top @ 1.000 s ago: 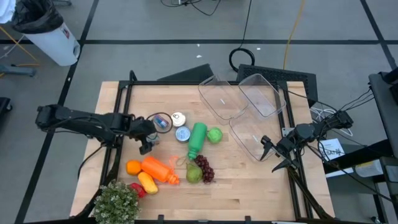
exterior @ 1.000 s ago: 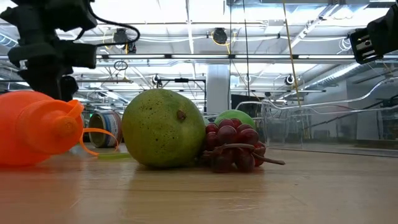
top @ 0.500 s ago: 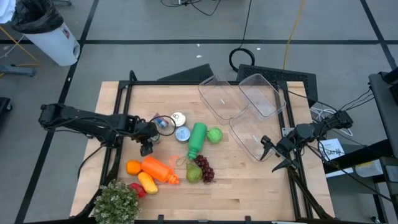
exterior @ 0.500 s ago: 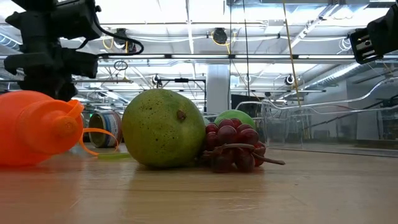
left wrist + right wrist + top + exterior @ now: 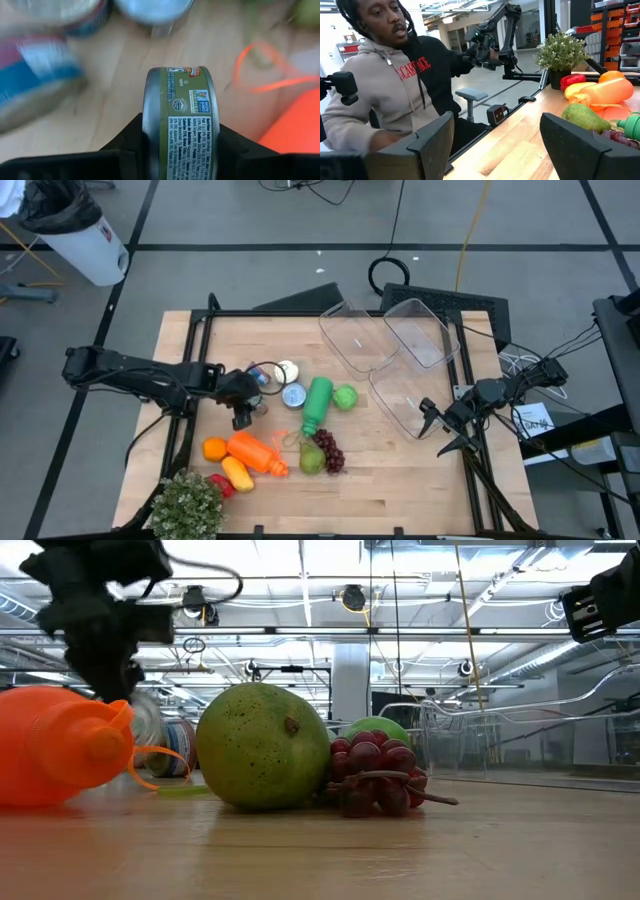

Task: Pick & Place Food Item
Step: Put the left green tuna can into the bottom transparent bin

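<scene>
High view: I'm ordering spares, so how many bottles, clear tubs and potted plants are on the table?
Bottles: 2, an orange bottle and a green bottle
Clear tubs: 3
Potted plants: 1
Total: 6

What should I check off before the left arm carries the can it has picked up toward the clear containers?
1. Left gripper shut on the can: ok, a finger sits on each side in the left wrist view.
2. Can lifted off the table: cannot tell, though the surroundings blur beneath it.
3. Clear containers open and empty: ok.
4. Path across the green bottle and green apple: not ok unless the can is raised, since they lie between.
5. Right gripper out of the way: ok, open at the table's right edge, beside the nearest container.
6. Person close by the table: not ok.
</scene>
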